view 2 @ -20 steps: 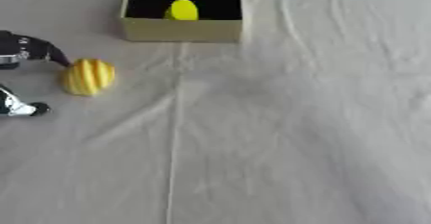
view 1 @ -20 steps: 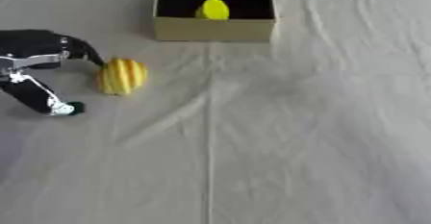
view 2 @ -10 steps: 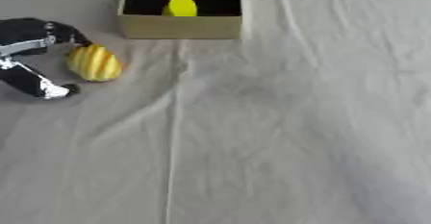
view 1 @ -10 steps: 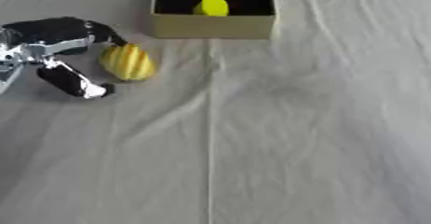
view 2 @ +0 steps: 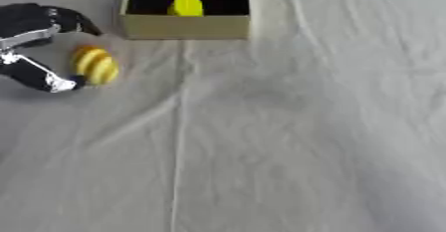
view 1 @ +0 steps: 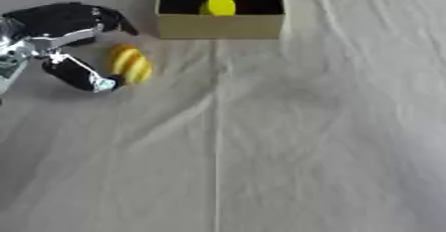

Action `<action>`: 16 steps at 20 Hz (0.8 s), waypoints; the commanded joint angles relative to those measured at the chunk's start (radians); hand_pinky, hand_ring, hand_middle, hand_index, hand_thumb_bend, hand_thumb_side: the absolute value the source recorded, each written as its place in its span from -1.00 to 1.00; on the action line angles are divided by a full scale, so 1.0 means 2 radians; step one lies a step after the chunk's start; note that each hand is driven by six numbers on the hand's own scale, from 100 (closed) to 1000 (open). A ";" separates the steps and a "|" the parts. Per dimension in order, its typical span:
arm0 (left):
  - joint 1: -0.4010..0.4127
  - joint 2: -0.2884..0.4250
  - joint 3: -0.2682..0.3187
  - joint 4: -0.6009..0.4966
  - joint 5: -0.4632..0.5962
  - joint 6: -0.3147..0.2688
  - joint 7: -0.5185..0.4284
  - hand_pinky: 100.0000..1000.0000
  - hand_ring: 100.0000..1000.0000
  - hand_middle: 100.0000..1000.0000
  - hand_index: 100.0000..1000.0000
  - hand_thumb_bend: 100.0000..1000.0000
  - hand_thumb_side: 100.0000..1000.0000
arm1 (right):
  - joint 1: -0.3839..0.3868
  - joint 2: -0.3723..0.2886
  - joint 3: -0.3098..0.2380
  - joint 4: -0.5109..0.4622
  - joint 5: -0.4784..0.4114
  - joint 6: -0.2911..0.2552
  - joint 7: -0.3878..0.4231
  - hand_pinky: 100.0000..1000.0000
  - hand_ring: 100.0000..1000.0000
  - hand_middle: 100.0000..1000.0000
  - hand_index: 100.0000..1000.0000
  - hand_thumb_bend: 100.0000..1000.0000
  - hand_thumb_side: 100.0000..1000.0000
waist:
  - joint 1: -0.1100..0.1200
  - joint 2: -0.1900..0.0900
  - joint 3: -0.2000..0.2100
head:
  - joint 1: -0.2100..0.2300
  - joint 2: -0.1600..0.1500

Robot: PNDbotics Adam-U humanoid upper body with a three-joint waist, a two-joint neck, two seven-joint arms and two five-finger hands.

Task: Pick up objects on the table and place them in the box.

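Pale grey cloth covers the counter [view 1: 305, 141], creased in soft folds, with one long crease running straight toward the near edge just left of the middle. At the far edge stands the box [view 1: 220, 26], a tan cardboard one with a dark inside, open at the top, and a small yellow rounded object [view 1: 219, 4] lies in it against the near wall. Near the box, on the robot's left, a yellow and orange striped object [view 1: 131, 64], egg-shaped and tilted, lies on the cloth. The left hand [view 1: 61, 27] comes in from the left side, black with silver parts, and is cupped around this striped object: its fingers [view 1: 111, 17] arch over the far side of it, while the thumb [view 1: 83, 76] reaches along the near side, its black tip just beside the object's lower end. From these views I cannot tell for sure whether the thumb tip touches the object or stops just short of it, and the arched fingers above show a gap between them and the object. So the fingers are curved and spread around the striped object but not closed on it, and the object rests on the cloth between them. The striped object and the box are near each other but apart, with bare cloth between. The right hand shows in neither view. The right half of the counter holds only the wrinkled cloth, which darkens a little toward the near right corner.
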 commanded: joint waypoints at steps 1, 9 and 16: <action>-0.015 0.001 0.003 0.018 -0.014 -0.001 -0.006 0.79 0.84 0.65 0.82 -0.33 -0.56 | -0.002 -0.007 -0.005 -0.008 -0.007 0.006 0.002 0.85 0.66 0.11 0.59 -1.00 0.08 | 0.000 -0.010 -0.002 | 0.003 -0.005; -0.026 -0.021 0.015 0.078 -0.041 -0.008 0.002 0.75 0.80 0.60 0.74 -0.80 -0.97 | 0.000 0.001 -0.001 -0.008 -0.010 0.015 0.009 0.86 0.66 0.10 0.59 -1.00 0.10 | -0.001 -0.008 -0.005 | 0.009 -0.007; -0.023 -0.018 0.029 0.046 0.002 0.000 0.005 0.61 0.63 0.43 0.44 -1.00 -0.86 | 0.010 0.004 -0.003 -0.008 -0.008 0.018 0.006 0.86 0.66 0.10 0.59 -1.00 0.10 | -0.002 -0.010 -0.004 | 0.008 -0.006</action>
